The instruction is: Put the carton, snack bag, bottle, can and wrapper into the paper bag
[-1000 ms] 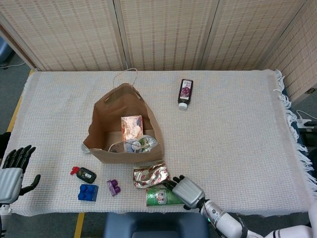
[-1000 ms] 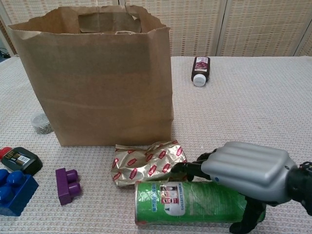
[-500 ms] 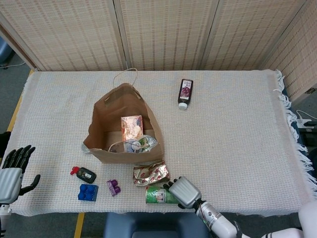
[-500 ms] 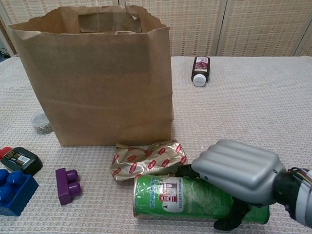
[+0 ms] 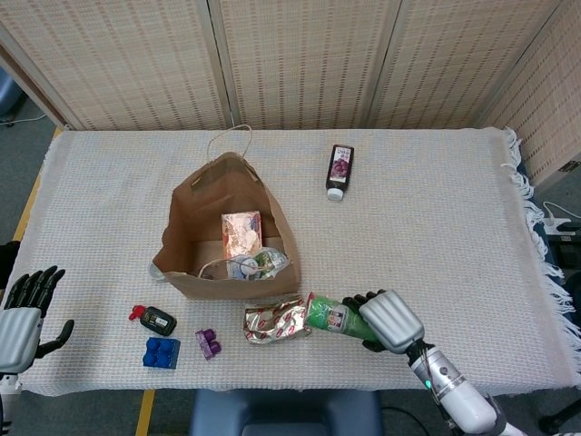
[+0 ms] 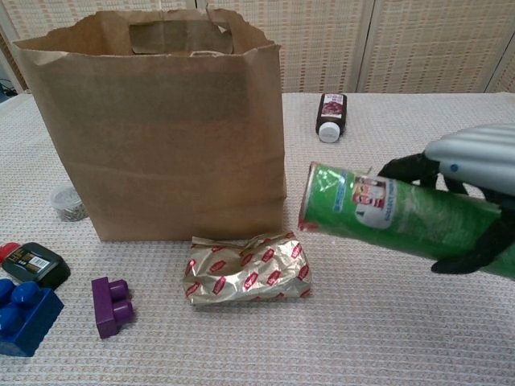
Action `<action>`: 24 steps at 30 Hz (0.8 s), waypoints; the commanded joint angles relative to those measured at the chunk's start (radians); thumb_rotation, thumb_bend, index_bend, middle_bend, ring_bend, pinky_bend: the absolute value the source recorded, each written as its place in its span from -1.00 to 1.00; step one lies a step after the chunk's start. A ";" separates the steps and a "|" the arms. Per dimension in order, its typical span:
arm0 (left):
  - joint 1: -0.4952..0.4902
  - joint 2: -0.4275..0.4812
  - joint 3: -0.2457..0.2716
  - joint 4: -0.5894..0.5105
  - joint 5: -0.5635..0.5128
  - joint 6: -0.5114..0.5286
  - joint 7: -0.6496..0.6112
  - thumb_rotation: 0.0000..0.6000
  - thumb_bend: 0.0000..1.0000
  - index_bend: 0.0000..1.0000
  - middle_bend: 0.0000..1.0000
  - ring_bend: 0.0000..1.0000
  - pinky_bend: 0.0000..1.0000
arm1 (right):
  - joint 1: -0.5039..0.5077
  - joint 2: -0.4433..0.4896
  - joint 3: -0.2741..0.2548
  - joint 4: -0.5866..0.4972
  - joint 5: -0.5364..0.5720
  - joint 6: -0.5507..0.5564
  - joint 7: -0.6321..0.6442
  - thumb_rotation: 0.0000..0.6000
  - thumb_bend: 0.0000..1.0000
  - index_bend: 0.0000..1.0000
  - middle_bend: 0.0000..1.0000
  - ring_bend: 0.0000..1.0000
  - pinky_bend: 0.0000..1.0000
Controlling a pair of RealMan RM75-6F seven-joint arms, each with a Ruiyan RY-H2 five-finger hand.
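My right hand (image 5: 386, 320) (image 6: 471, 173) grips a green can (image 5: 334, 316) (image 6: 386, 211) and holds it off the table, tilted, its end facing the brown paper bag (image 5: 186, 227) (image 6: 161, 129). A gold and red snack bag (image 5: 275, 322) (image 6: 248, 266) lies on the cloth in front of the paper bag. Inside the paper bag lie a pink carton (image 5: 241, 232) and a clear wrapper (image 5: 245, 264). A dark bottle (image 5: 339, 170) (image 6: 330, 116) with a white cap lies at the far side. My left hand (image 5: 25, 313) hangs open at the table's left front edge.
A blue brick (image 5: 161, 351) (image 6: 22, 316), a purple brick (image 5: 208, 342) (image 6: 109, 305) and a small black and red item (image 5: 154, 319) (image 6: 30, 262) lie front left. A small grey round thing (image 6: 67, 202) sits at the bag's left corner. A woven screen stands behind the table.
My right hand has lifted the green can from the cloth and carried it up and to the right, clear of the snack bag. The left hand has stayed put.
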 commanded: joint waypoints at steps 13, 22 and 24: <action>-0.001 -0.001 -0.001 0.000 0.001 -0.001 0.005 1.00 -0.27 -1.00 -1.00 -1.00 -1.00 | -0.091 0.232 0.142 -0.044 -0.096 0.188 0.341 1.00 -0.45 0.23 0.21 0.29 0.33; -0.003 0.000 -0.001 -0.002 -0.001 -0.004 0.002 1.00 -0.27 -1.00 -1.00 -1.00 -1.00 | 0.057 0.089 0.427 -0.045 0.126 0.283 0.133 1.00 -0.45 0.23 0.21 0.28 0.32; -0.004 0.001 -0.001 -0.001 -0.001 -0.005 0.001 1.00 -0.27 -1.00 -1.00 -1.00 -1.00 | 0.092 0.038 0.461 -0.037 0.140 0.305 0.079 1.00 -0.45 0.23 0.21 0.28 0.32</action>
